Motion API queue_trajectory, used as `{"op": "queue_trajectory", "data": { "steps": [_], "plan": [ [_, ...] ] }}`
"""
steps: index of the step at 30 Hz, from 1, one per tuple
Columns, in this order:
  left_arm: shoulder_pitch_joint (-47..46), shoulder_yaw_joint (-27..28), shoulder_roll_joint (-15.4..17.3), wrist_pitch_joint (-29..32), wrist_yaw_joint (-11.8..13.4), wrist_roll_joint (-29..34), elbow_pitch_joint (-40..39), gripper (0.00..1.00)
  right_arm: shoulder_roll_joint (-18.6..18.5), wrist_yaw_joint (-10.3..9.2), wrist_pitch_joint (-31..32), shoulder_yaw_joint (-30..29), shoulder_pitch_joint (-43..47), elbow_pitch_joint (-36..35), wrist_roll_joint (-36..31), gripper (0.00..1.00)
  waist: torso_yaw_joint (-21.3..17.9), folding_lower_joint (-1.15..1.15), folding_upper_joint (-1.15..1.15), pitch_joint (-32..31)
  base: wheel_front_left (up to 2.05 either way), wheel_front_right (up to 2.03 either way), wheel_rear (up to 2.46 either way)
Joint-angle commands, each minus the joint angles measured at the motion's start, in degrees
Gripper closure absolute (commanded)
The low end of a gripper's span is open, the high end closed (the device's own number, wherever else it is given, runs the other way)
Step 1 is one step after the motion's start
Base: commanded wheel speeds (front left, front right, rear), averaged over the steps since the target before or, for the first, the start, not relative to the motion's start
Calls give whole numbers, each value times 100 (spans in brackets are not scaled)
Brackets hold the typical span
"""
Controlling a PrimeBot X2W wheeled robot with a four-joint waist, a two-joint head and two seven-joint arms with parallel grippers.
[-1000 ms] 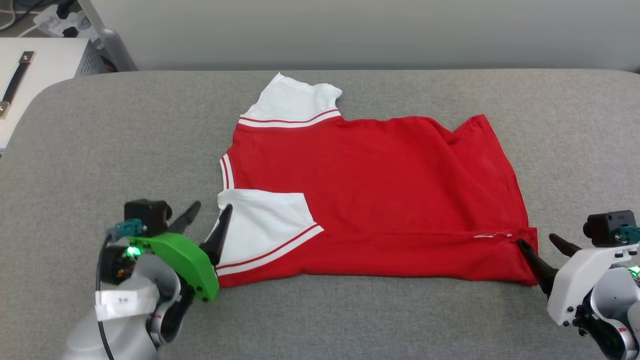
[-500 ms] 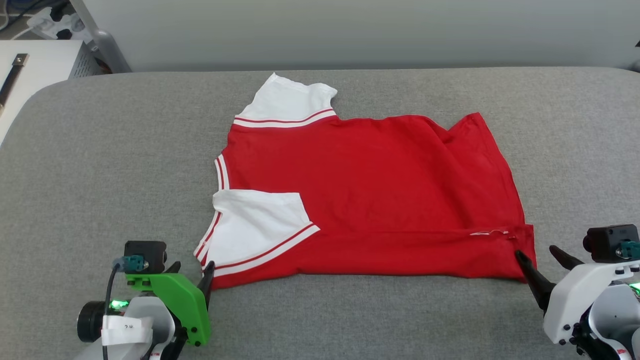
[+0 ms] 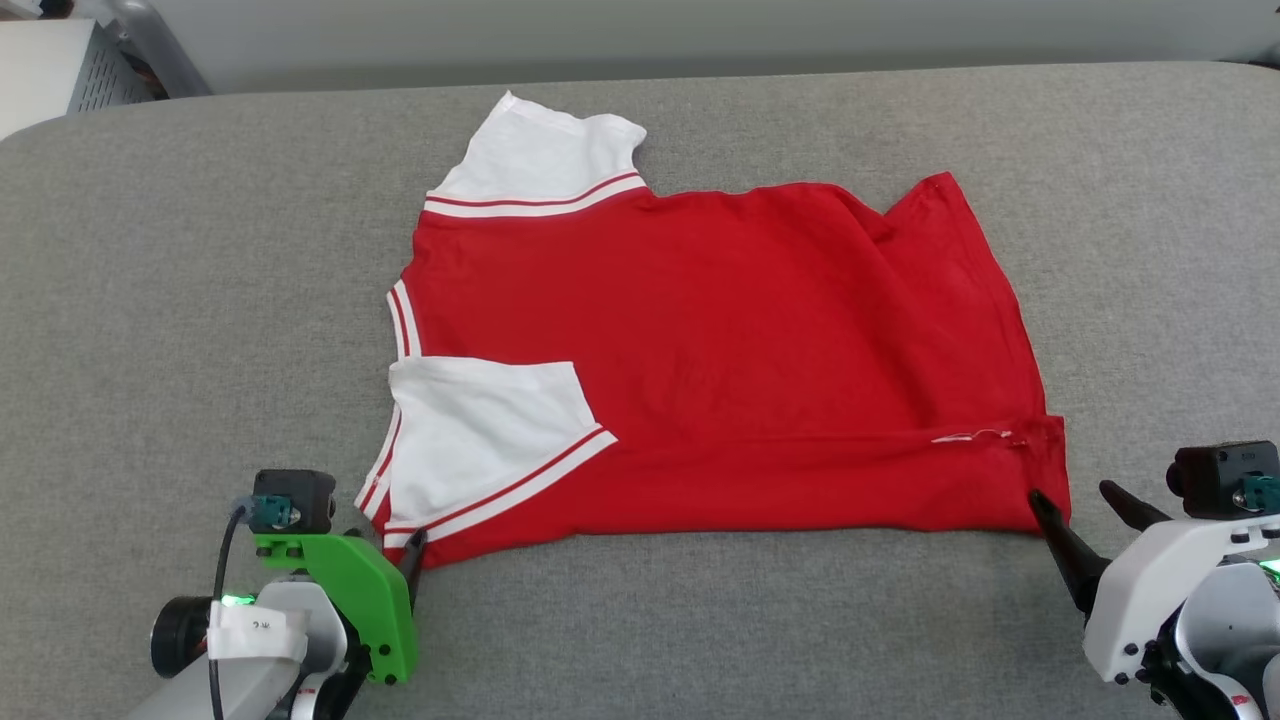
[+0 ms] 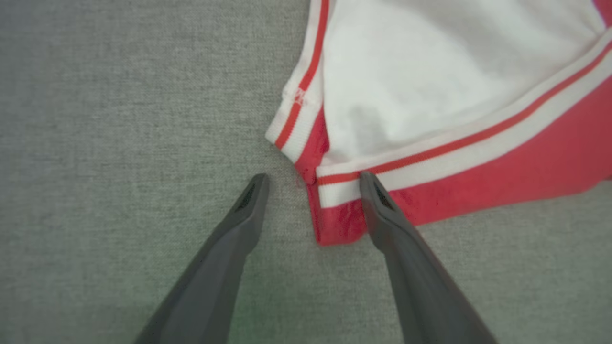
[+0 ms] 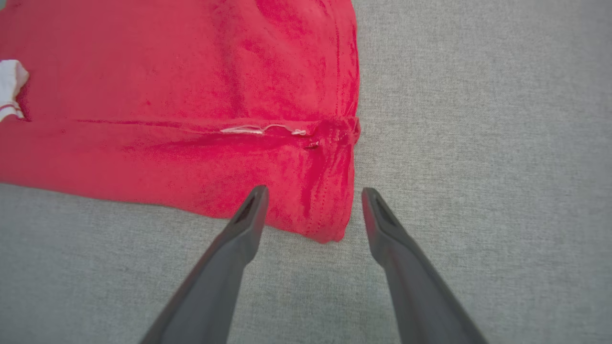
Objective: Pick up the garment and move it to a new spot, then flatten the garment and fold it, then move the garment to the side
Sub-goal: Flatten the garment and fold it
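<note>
Fold step, we reckon: left claw (image 4: 313, 177) and right claw (image 5: 314, 190) spread (empty) over garment (image 3: 720, 350) near corners; next pinch both.

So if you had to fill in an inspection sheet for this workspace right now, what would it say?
Surface: grey fabric-covered table, smooth.
Job's things: red T-shirt with white sleeves, lying flat, near edge folded over, some wrinkles at the hem end.
Clutter: nothing seen.
Grippers: left gripper open, the shirt's sleeve-side near corner between its fingers; right gripper open, the hem-side near corner between its fingers.
Cables: black cable on the left wrist.
Surroundings: pale wall; white perforated cabinet at far left.
</note>
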Motion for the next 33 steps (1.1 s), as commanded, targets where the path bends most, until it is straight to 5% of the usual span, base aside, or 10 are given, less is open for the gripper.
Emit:
{"op": "queue_trajectory", "data": {
  "steps": [1,10,25,26,27,28,33],
  "plan": [
    [26,-114,-142,86,-130,-90,381,100,-88,-6,-16,-34,55,196,-111,0,56,0,0,-64,0,0,0],
    [83,91,-81,-439,-159,-53,-17,100,-22,-6,181,-213,39,648,-180,0,320,0,0,-368,0,0,0],
    [81,86,148,-363,94,76,-1044,100,301,-6,394,-355,-431,1688,-203,0,612,0,0,-96,0,0,0],
    [76,70,151,-342,97,84,-1054,100,294,-6,417,-301,-443,1746,-179,14,617,0,0,-80,0,0,0],
    [73,60,153,-329,97,87,-1059,100,285,-6,429,-260,-450,1783,-155,64,620,0,0,-69,0,0,0],
    [69,52,153,-322,96,91,-1061,100,273,-6,429,-224,-458,1819,-124,100,622,0,0,-61,0,0,0],
    [100,9,148,-288,83,79,-987,100,102,-6,338,-126,-456,1951,-120,100,609,0,0,-146,0,0,0]
  ]
}}
